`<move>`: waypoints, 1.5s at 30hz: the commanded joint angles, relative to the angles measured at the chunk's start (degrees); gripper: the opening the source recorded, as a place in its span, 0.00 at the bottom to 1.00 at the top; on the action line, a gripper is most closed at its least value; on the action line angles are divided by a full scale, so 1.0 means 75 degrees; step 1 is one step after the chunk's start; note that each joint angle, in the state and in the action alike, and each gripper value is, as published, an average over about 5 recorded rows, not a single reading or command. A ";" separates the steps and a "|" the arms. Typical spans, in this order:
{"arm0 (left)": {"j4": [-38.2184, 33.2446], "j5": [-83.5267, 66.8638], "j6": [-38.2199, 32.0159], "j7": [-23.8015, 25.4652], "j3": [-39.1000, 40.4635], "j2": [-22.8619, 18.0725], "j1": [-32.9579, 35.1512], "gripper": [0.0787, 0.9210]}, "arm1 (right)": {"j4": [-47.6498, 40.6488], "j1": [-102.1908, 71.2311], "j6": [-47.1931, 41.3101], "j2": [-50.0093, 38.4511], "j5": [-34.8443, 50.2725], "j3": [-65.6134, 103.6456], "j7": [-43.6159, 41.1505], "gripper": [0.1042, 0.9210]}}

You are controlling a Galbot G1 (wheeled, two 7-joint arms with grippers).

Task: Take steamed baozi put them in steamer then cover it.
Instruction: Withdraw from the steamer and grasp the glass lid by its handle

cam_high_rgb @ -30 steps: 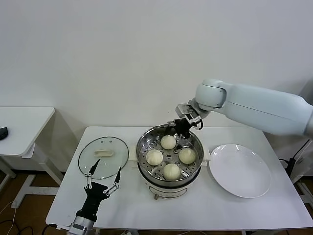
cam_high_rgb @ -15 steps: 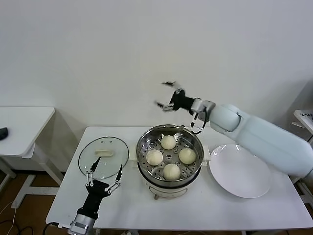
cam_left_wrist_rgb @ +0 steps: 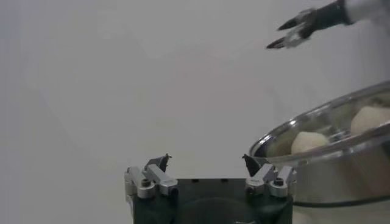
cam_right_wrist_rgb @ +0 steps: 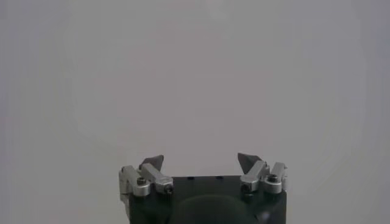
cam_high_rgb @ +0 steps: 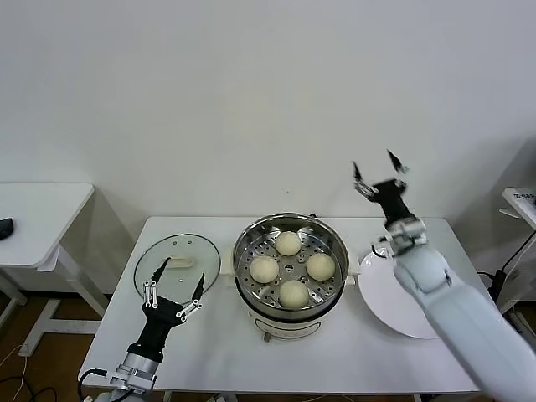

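Observation:
The steamer (cam_high_rgb: pixel 289 311) stands mid-table with its shiny pot uncovered, and several cream-white baozi (cam_high_rgb: pixel 293 293) lie on its perforated tray. To its left the glass cover (cam_high_rgb: pixel 197 251) rests flat on the table. My left gripper (cam_high_rgb: pixel 182 275) hovers open over the cover's near edge, holding nothing. In the left wrist view that gripper (cam_left_wrist_rgb: pixel 206 161) stands open, with the steamer (cam_left_wrist_rgb: pixel 329 176) and a baozi (cam_left_wrist_rgb: pixel 308 141) off to one side. My right gripper (cam_high_rgb: pixel 374 167) is raised in the air to the right of the steamer, open and empty. The right wrist view shows this gripper (cam_right_wrist_rgb: pixel 200 159) against bare wall.
A flat white plate (cam_high_rgb: pixel 419 322) lies right of the steamer, partly behind my right arm. A second white table (cam_high_rgb: pixel 33 209) stands off to the left with a dark object (cam_high_rgb: pixel 4 226) at its edge. The wall runs close behind the table.
My right arm has lifted from the steamer's far rim and swung up and to the right, empty. The left gripper has barely moved.

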 commanded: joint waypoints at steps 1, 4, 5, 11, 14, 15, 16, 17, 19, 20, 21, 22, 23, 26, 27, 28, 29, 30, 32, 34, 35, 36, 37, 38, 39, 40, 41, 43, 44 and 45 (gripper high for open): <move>0.1260 0.4304 0.0721 -0.0606 -0.0426 0.0427 -0.0629 0.88 | 0.0310 -0.4074 0.0586 0.1152 -0.0429 0.3171 0.0248 0.88; 0.1975 0.5586 0.0892 -0.0631 -0.0498 0.0617 -0.0867 0.88 | 0.0356 -0.4333 0.0647 0.1363 -0.0444 0.3284 0.0066 0.88; 0.2252 0.5910 0.0932 -0.0655 -0.0498 0.0661 -0.0994 0.88 | 0.0371 -0.4404 0.0665 0.1427 -0.0447 0.3317 0.0019 0.88; 0.3361 0.6799 0.1172 -0.0812 -0.0340 0.0754 -0.1791 0.88 | 0.0483 -0.4685 0.0727 0.1668 -0.0528 0.3408 -0.0132 0.88; 0.3687 0.7047 0.1227 -0.0884 -0.0234 0.0747 -0.2176 0.88 | 0.0515 -0.4757 0.0731 0.1736 -0.0612 0.3414 -0.0148 0.88; 0.3758 0.7072 0.1239 -0.0906 -0.0194 0.0738 -0.2265 0.88 | 0.0518 -0.4771 0.0729 0.1753 -0.0636 0.3418 -0.0150 0.88; 0.3826 0.7084 0.1246 -0.0939 -0.0151 0.0724 -0.2346 0.88 | 0.0518 -0.4780 0.0728 0.1769 -0.0662 0.3424 -0.0150 0.88; 0.3894 0.7101 0.1251 -0.0977 -0.0112 0.0700 -0.2425 0.88 | 0.0514 -0.4784 0.0726 0.1783 -0.0683 0.3430 -0.0150 0.88; 0.4040 0.7135 0.1250 -0.1048 -0.0042 0.0637 -0.2593 0.88 | 0.0500 -0.4785 0.0720 0.1806 -0.0719 0.3436 -0.0145 0.88; 0.4096 0.7147 0.1253 -0.1078 -0.0015 0.0599 -0.2671 0.88 | 0.0487 -0.4782 0.0718 0.1818 -0.0739 0.3439 -0.0142 0.88; 0.4140 0.7164 0.1261 -0.1094 0.0012 0.0563 -0.2739 0.88 | 0.0474 -0.4779 0.0716 0.1830 -0.0760 0.3441 -0.0139 0.88; 0.4176 0.7178 0.1280 -0.1102 0.0044 0.0531 -0.2802 0.88 | 0.0458 -0.4775 0.0714 0.1842 -0.0779 0.3443 -0.0135 0.88; 0.4210 0.7200 0.1305 -0.1101 0.0077 0.0497 -0.2856 0.88 | 0.0443 -0.4772 0.0712 0.1855 -0.0798 0.3445 -0.0132 0.88; 0.4356 0.7262 0.1379 -0.1092 0.0173 0.0386 -0.3019 0.88 | 0.0413 -0.4766 0.0711 0.1896 -0.0851 0.3453 -0.0126 0.88; 0.4398 0.7259 0.1408 -0.1081 0.0197 0.0353 -0.3069 0.88 | 0.0411 -0.4765 0.0711 0.1911 -0.0867 0.3457 -0.0124 0.88; 0.4430 0.7235 0.1454 -0.1066 0.0223 0.0322 -0.3112 0.88 | 0.0410 -0.4766 0.0709 0.1924 -0.0881 0.3461 -0.0123 0.88; 0.4442 0.7178 0.1516 -0.1021 0.0250 0.0293 -0.3145 0.88 | 0.0408 -0.4768 0.0707 0.1935 -0.0898 0.3464 -0.0121 0.88; 0.4440 0.7114 0.1590 -0.0968 0.0282 0.0271 -0.3166 0.88 | 0.0403 -0.4768 0.0706 0.1947 -0.0912 0.3466 -0.0118 0.88; 0.4443 0.6977 0.1744 -0.0865 0.0353 0.0224 -0.3205 0.88 | 0.0389 -0.4769 0.0704 0.1966 -0.0936 0.3470 -0.0115 0.88; 0.4474 0.6908 0.1865 -0.0773 0.0402 0.0176 -0.3251 0.88 | 0.0371 -0.4766 0.0705 0.1982 -0.0960 0.3478 -0.0110 0.88; 0.4517 0.6895 0.1916 -0.0736 0.0426 0.0156 -0.3287 0.88 | 0.0363 -0.4763 0.0705 0.1988 -0.0970 0.3482 -0.0107 0.88; 0.4565 0.6895 0.1955 -0.0692 0.0445 0.0138 -0.3324 0.88 | 0.0356 -0.4761 0.0704 0.1990 -0.0977 0.3485 -0.0104 0.88; 0.4616 0.6891 0.1991 -0.0653 0.0471 0.0132 -0.3362 0.88 | 0.0349 -0.4759 0.0704 0.1989 -0.0983 0.3487 -0.0101 0.88; 0.4677 0.6883 0.2022 -0.0622 0.0501 0.0125 -0.3407 0.88 | 0.0340 -0.4758 0.0703 0.1986 -0.0990 0.3487 -0.0100 0.88; 0.4732 0.6879 0.2049 -0.0595 0.0527 0.0119 -0.3447 0.88 | 0.0333 -0.4758 0.0703 0.1985 -0.0997 0.3485 -0.0098 0.88; 0.4785 0.6877 0.2072 -0.0580 0.0552 0.0108 -0.3490 0.88 | 0.0327 -0.4757 0.0703 0.1985 -0.1001 0.3484 -0.0097 0.88; 0.4834 0.6870 0.2091 -0.0577 0.0579 0.0096 -0.3537 0.88 | 0.0317 -0.4754 0.0704 0.1989 -0.1008 0.3482 -0.0097 0.88; 0.4926 0.6875 0.2113 -0.0588 0.0616 0.0047 -0.3631 0.88 | 0.0303 -0.4746 0.0705 0.2000 -0.1020 0.3478 -0.0094 0.88; 0.4969 0.6872 0.2120 -0.0600 0.0634 0.0017 -0.3680 0.88 | 0.0296 -0.4740 0.0705 0.2007 -0.1025 0.3476 -0.0094 0.88; 0.5007 0.6871 0.2122 -0.0614 0.0646 -0.0013 -0.3723 0.88 | 0.0290 -0.4735 0.0705 0.2013 -0.1032 0.3473 -0.0093 0.88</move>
